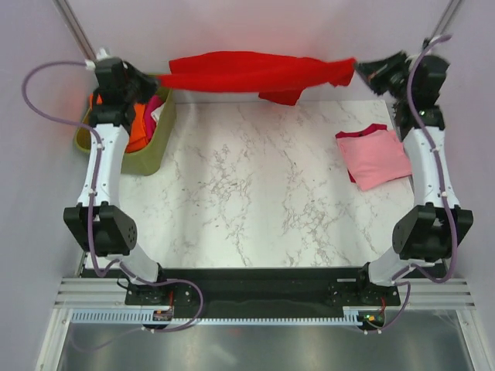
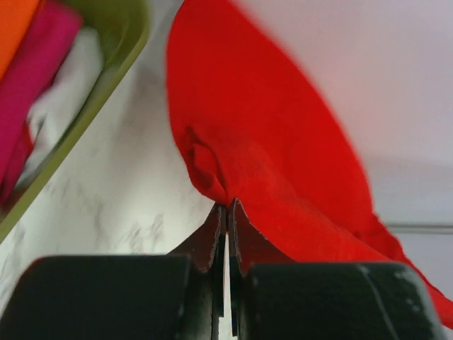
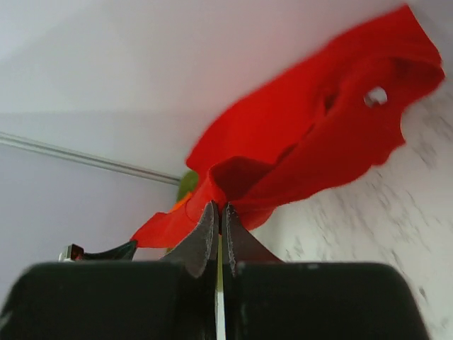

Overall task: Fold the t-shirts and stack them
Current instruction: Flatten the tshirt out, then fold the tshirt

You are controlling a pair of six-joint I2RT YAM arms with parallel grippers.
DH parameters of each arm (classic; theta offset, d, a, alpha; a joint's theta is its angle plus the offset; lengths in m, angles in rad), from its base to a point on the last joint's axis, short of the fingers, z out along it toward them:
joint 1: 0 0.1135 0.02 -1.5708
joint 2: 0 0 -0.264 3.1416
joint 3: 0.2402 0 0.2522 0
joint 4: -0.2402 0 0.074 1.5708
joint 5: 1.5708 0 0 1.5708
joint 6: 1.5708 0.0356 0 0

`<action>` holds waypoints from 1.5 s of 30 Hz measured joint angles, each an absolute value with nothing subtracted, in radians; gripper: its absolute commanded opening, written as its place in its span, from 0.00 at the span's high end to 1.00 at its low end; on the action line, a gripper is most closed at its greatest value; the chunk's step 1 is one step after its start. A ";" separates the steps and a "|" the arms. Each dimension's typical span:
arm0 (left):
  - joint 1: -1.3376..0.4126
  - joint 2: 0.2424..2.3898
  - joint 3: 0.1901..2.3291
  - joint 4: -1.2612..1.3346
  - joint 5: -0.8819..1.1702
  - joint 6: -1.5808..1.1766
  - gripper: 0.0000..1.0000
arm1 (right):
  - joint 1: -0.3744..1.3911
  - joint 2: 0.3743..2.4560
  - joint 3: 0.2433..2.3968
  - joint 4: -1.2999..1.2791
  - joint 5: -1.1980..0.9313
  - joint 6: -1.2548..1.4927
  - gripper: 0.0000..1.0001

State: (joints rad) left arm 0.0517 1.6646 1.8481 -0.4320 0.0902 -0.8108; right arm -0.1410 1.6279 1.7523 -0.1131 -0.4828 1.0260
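Both pincers are gripping the same cloth. The left pincer point(image 1: 157, 81) is clamping one end of the red t-shirt point(image 1: 247, 71) and the right pincer point(image 1: 360, 72) is clamping the other end, each with its jaws pressed together on a fold of fabric. The shirt is hanging stretched in the air between them, above the far edge of the marble table point(image 1: 255, 201), with one part sagging down near the middle.

The pink t-shirt point(image 1: 375, 154) is lying on the right side of the table and is looking already folded, so I am judging that one as done. The red one is not yet laid flat, folded or stacked. More clothes are lying in the green tub point(image 1: 158, 151).

Both arms are reaching far forward, the left one over the tub and the right one beyond the pink t-shirt.
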 measured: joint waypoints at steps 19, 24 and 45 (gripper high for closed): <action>0.049 1.293 0.677 -0.040 0.138 -0.850 0.98 | -0.134 1.391 0.818 0.004 -0.434 0.889 1.00; 0.049 1.104 0.532 -0.096 0.105 -0.867 0.98 | -0.131 1.192 0.624 -0.048 -0.372 0.845 1.00; 0.049 0.637 0.458 -0.452 0.067 -0.865 0.00 | -0.030 0.958 0.597 -0.305 -0.149 0.634 0.40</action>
